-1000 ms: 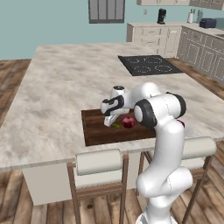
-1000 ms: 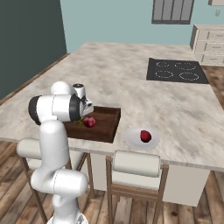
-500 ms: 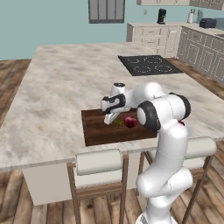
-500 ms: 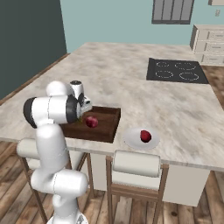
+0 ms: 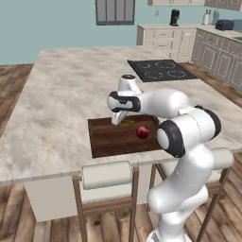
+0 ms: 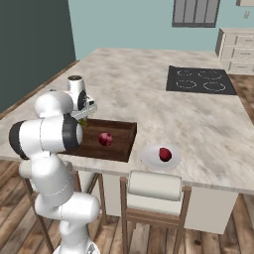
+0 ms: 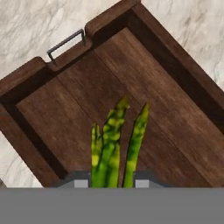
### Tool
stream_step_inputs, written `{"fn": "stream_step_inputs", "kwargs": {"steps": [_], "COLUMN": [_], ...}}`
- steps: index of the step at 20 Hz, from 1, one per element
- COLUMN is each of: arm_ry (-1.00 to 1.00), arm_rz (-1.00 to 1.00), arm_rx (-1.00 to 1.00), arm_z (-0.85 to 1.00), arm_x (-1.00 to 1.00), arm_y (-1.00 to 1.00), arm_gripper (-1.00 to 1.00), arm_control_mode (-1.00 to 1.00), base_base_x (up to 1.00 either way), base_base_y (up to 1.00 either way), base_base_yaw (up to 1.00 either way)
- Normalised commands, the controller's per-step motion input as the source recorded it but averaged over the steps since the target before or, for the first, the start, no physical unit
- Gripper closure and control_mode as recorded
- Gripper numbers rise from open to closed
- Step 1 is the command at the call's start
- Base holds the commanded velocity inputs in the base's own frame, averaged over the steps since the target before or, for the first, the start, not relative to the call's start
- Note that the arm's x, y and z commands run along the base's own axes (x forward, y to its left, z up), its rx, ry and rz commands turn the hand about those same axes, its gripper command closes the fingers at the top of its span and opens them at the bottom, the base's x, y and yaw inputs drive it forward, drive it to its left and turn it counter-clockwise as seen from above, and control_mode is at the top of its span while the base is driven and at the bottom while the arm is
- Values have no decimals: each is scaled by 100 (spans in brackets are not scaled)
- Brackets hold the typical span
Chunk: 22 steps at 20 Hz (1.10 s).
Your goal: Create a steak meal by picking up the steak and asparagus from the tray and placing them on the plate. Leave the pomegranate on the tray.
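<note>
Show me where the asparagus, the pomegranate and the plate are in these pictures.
asparagus (image 7: 113,144): hand view, middle of the green stalks.
pomegranate (image 6: 104,139): right base view, centre of the ball.
plate (image 6: 149,158): right base view, bare left rim.

Tray (image 6: 124,144) sits on the kitchen island (image 6: 149,94) at its near edge. Pomegranate (image 6: 105,139) lies in the tray. Asparagus (image 7: 114,144) over the tray floor near its handle end, probably lifted clear. Plate (image 6: 149,158) just right of the tray, steak (image 6: 165,154) on it.
</note>
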Motion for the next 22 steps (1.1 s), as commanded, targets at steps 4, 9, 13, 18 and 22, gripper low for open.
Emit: {"fn": "stream_step_inputs", "kwargs": {"steps": [4, 9, 13, 18, 22], "arm_ry": [0, -2, -8, -15, -6], "arm_rz": [-8, -20, -26, -27, -27], "arm_rx": [-2, 0, 0, 0, 0], "arm_z": [44, 6, 0, 0, 0], "arm_x": [-21, -23, -18, -12, -2], "arm_y": [-11, -55, -76, -82, -88], "arm_gripper": [100, 100, 100, 100, 100], "arm_control_mode": [-100, -100, -100, -100, -100], "base_base_x": [0, 0, 0, 0, 0], "base_base_y": [0, 0, 0, 0, 0], "base_base_yaw": [0, 0, 0, 0, 0]}}
